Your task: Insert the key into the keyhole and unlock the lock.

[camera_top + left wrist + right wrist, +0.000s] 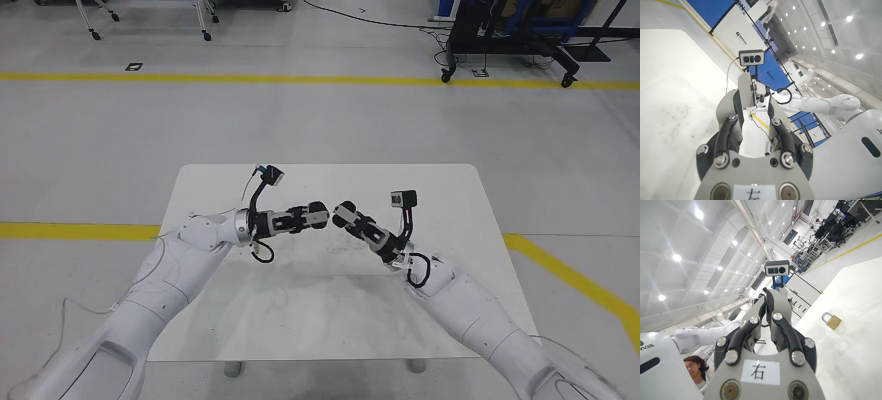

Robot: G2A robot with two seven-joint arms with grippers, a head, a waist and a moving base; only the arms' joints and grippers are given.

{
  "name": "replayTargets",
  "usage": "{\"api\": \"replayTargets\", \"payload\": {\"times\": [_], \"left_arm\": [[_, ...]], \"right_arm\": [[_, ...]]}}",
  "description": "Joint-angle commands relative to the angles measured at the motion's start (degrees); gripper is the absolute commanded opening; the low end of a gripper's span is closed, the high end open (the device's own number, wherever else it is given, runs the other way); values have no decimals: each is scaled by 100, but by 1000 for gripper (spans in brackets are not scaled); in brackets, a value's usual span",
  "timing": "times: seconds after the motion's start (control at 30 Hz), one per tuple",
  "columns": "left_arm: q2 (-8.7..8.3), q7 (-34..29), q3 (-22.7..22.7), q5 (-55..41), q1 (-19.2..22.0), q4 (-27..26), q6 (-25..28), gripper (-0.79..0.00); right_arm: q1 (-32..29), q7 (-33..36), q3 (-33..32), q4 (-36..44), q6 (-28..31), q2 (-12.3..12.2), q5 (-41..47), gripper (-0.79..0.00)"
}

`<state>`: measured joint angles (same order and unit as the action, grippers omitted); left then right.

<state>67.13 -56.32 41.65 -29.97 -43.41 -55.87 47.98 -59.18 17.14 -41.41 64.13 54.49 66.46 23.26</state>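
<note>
The padlock (pixel 831 321) lies flat on the white counter (pixel 857 291). It has a squarish brass body and a curved silver shackle with both legs in the body. Both arms are raised above the counter, tip to tip. The right end effector (pixel 766 298) has its fingers pressed together; whether they pinch anything I cannot tell. The left end effector (pixel 754 103) is partly open, its ribbed black pads (pixel 738 107) on either side of the right one's tip.

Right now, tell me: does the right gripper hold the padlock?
No, the padlock lies on the table, apart from the right gripper.
</note>
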Motion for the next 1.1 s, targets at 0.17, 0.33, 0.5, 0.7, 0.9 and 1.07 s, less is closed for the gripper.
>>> {"api": "replayTargets", "payload": {"times": [0.17,0.33,0.5,0.7,0.9,1.07], "left_arm": [[60,111,-59,142,24,84,110,-533],[79,121,-64,114,27,107,120,-785],[87,149,-27,66,28,177,147,-785],[110,190,42,52,22,263,189,-785],[109,185,103,82,-16,229,184,-785],[74,155,163,88,-62,122,154,-785]], "right_arm": [[-7,3,-44,-91,-75,100,-154,-785],[-17,-43,-99,-159,-93,163,-289,-785],[-42,-45,-165,-186,-76,214,-359,-785],[-62,-20,-220,-205,-68,249,-380,0],[-62,-20,-220,-205,-68,249,-380,0],[-62,-20,-220,-205,-68,249,-380,0]]}}
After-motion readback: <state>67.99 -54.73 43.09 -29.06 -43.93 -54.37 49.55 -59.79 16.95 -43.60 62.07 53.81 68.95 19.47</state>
